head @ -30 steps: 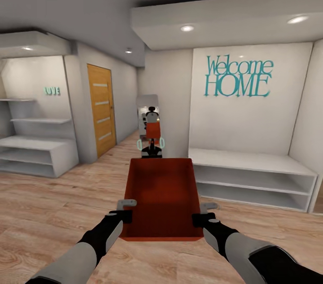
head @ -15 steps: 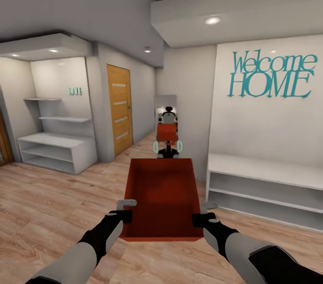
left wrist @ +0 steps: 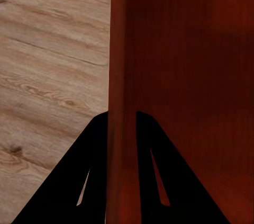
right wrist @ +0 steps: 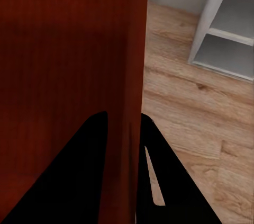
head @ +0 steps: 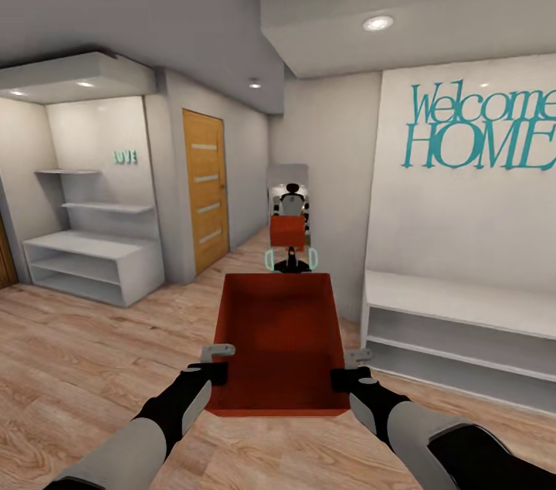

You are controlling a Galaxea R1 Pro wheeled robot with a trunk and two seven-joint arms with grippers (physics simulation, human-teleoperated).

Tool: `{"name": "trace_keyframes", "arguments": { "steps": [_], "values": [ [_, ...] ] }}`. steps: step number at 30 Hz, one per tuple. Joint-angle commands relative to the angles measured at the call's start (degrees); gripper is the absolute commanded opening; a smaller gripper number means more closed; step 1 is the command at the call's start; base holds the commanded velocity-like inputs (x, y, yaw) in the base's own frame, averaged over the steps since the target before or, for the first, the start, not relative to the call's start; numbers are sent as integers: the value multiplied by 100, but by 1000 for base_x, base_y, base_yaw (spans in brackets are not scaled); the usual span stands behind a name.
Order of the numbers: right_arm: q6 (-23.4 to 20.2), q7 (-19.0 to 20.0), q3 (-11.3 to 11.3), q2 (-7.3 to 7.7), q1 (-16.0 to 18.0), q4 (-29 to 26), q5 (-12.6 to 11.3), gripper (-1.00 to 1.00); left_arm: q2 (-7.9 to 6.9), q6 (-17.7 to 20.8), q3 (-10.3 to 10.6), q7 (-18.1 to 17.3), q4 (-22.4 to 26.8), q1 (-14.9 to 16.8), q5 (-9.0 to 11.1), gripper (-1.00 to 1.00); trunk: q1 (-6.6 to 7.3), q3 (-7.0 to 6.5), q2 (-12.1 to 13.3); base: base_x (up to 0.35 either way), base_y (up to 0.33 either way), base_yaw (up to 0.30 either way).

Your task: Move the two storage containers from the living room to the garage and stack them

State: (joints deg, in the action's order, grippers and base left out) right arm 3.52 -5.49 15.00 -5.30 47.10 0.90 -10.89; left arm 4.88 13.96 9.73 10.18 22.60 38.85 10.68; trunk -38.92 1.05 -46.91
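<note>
Pale plank floor (head: 69, 366), white shelving (head: 93, 262), wooden door (head: 205, 192), teal "Welcome HOME" lettering (head: 483, 131).

Left gripper (left wrist: 121, 123) clamped on the red-orange container (left wrist: 180, 75): dark jaws straddling its upright side wall, one outside, one inside. Light wood plank flooring (left wrist: 50, 70) beyond the wall's outer face.
</note>
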Motion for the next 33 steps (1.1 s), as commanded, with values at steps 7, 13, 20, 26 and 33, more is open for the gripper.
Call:
{"name": "trace_keyframes", "arguments": {
  "steps": [7, 13, 20, 26, 33],
  "values": [
    [20, 13, -75, 0, 1, 15, -27, -100, -13, -139, -412, 73, 34, 9, 48, -100, -5, 10, -8, 322, 0, 3],
    [17, 13, -76, 2, 1, 15, -27, -100, -13, -139, -410, 74, 36, 9, 48, -100, -5, 10, -8, 322, 0, 216],
    [17, 13, -76, 3, 1, 15, -27, -100, -13, -139, -411, 76, 35, 9, 48, -100, -5, 10, -8, 322, 0, 267],
    [16, 13, -76, 3, 3, 15, -27, -100, -13, -139, -410, 73, 42, 9, 48, -100, -5, 10, -8, 322, 0, 270],
    [9, 13, -76, 3, 1, 15, -27, -100, -13, -139, -413, 76, 43, 9, 48, -100, -5, 10, -8, 322, 0, 270]
  ]
}}
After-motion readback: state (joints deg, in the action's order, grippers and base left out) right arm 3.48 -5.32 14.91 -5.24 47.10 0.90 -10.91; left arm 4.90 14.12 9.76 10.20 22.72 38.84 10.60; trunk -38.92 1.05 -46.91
